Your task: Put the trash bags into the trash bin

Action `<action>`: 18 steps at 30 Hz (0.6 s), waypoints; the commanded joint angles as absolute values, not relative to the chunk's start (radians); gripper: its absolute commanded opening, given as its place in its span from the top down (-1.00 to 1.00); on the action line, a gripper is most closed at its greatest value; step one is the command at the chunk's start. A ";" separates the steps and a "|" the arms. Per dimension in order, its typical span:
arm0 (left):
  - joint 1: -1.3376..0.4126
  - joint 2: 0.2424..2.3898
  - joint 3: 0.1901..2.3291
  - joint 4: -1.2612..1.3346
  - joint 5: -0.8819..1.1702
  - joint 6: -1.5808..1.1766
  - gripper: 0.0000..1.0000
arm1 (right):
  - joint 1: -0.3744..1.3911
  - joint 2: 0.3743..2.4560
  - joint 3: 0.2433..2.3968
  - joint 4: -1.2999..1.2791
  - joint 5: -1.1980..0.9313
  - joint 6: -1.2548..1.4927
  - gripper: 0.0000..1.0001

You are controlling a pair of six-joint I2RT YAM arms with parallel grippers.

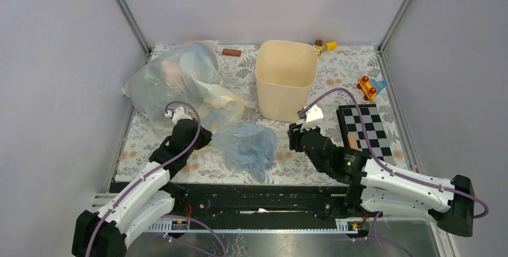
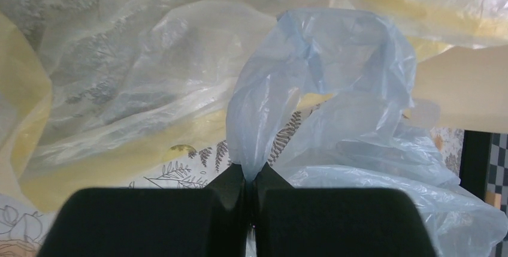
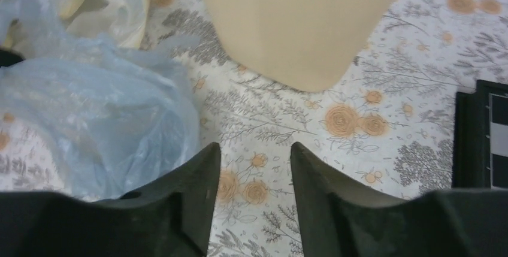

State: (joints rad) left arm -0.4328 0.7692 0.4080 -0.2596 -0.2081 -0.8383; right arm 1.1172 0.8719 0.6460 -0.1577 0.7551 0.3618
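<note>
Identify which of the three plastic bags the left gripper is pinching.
The pale blue bag, pinched in the shut left gripper; the bulky clear bag and pale yellow bag lie beyond, ungripped.

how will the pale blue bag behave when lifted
Probably floppy: the pale blue bag crumples in folds where the left hand pinches it. Likely very light, being thin and translucent. It may trail and snag the trash bin rim.
</note>
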 commanded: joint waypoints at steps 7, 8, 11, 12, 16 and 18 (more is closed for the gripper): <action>-0.428 0.770 0.382 -0.165 -0.140 -0.843 1.00 | 1.114 0.960 0.643 -0.152 0.413 0.444 -0.27; -0.428 0.765 0.378 -0.165 -0.143 -0.843 1.00 | 1.114 0.969 0.625 -0.124 0.402 0.459 -0.26; -0.427 0.760 0.371 -0.164 -0.143 -0.845 1.00 | 1.114 0.998 0.579 -0.032 0.383 0.506 -0.12; -0.428 0.762 0.371 -0.164 -0.141 -0.846 1.00 | 1.114 1.011 0.568 -0.012 0.384 0.518 -0.08; -0.428 0.770 0.367 -0.159 -0.146 -0.846 1.00 | 1.114 1.067 0.562 0.052 0.399 0.535 0.16; -0.426 0.769 0.367 -0.167 -0.172 -0.851 1.00 | 1.114 1.075 0.570 0.043 0.414 0.535 0.39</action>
State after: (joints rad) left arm -0.4324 0.7742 0.3691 -0.2077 -0.1532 -0.8421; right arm 1.1168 1.0592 0.5575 -0.0414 0.4023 0.4953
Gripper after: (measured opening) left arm 0.002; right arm 0.397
